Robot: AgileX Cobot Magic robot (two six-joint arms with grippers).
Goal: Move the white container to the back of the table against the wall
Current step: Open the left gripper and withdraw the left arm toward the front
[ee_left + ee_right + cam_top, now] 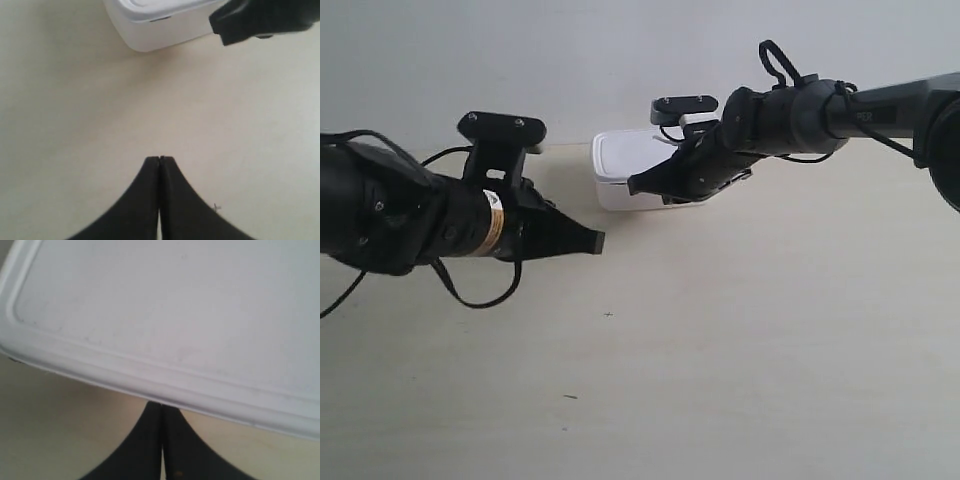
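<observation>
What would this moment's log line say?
small white rectangular plastic box: near off-white wall; right pincer: shut, at box; left pincer: shut, apart

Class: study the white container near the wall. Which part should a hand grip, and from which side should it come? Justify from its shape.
Probably two opposite side walls of the white container, just under its lid, coming down from above. Those sides look flat and upright; the lid is flat, offering nothing to pinch; the wall stands close behind, so a rear approach looks blocked.

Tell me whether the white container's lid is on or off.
On. The lid sits flat atop the white container; its raised rim runs unbroken along the visible edge in the right wrist view.
</observation>
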